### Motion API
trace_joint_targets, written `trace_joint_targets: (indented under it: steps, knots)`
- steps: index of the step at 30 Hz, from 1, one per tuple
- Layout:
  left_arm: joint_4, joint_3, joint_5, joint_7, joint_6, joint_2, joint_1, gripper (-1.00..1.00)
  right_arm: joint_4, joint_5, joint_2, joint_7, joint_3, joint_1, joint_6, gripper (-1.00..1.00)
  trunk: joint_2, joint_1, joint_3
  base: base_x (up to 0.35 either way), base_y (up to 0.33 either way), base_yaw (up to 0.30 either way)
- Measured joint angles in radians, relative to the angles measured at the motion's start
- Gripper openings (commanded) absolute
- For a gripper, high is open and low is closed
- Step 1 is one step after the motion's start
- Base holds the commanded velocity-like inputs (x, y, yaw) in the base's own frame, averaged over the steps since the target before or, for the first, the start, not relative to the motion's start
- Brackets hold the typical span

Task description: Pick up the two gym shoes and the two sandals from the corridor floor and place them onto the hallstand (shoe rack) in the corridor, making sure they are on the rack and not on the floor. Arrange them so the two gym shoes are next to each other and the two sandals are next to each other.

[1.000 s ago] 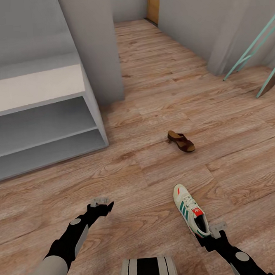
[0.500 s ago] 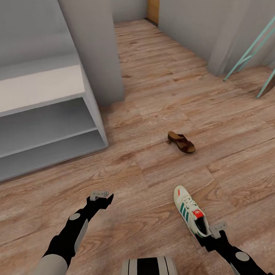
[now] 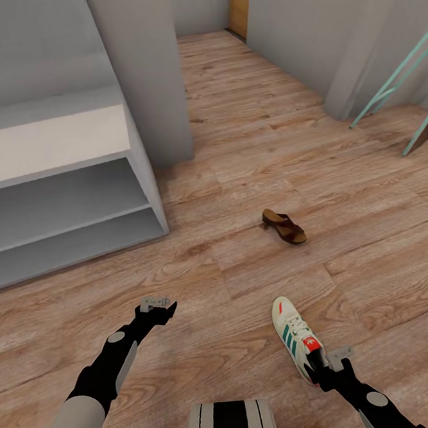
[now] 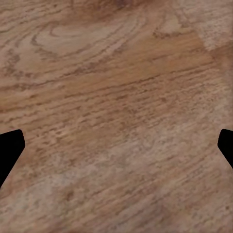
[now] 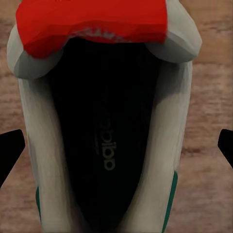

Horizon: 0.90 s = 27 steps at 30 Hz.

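One gym shoe [image 3: 297, 336] lies on the corridor floor [image 3: 245, 282] at the lower right, toe pointing away from me. My right gripper [image 3: 322, 367] is at its heel, open; in the right wrist view the shoe's dark opening and red tongue patch [image 5: 92, 22] sit between the wide-apart fingertips [image 5: 9, 145]. One brown sandal [image 3: 284, 226] lies further off in mid-floor. The hallstand [image 3: 64, 187] stands at the left, its bench top and two shelves bare. My left gripper [image 3: 158, 306] hangs open over bare planks [image 4: 116, 97]. The other shoe and sandal are out of view.
A grey wall pillar [image 3: 141, 71] rises just right of the hallstand. The corridor runs back to a wooden door [image 3: 239, 6]. Teal slanted legs [image 3: 393, 84] of some frame stand at the far right by a grey wall.
The whole view has slid slightly, so shoe and sandal sit a little lower in the picture. The shoe's heel is now closer under my right gripper. My left gripper rose slightly.
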Motion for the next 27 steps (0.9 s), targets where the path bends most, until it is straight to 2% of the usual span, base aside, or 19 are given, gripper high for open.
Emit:
trace_joint_targets:
  steps: [4,5,27]
  knots:
    - [0.000,0.000,0.000,0.000,0.000,0.000,0.000,1.00,0.000,0.000,0.000,0.000,0.000,0.001,0.000,1.00,0.000,0.000,0.000,0.005,0.000,0.000]
    - [0.000,0.000,0.000,0.000,0.000,0.000,0.000,1.00,0.000,0.000,0.000,-0.001,0.000,0.000,0.000,-1.00,0.000,0.000,0.000,0.002,0.000,0.000]
    - [0.001,0.002,-0.001,0.001,0.000,0.002,0.000,1.00,0.000,0.001,0.000,-0.003,-0.001,0.000,0.000,-1.00,0.000,0.000,0.000,0.000,0.000,0.000]
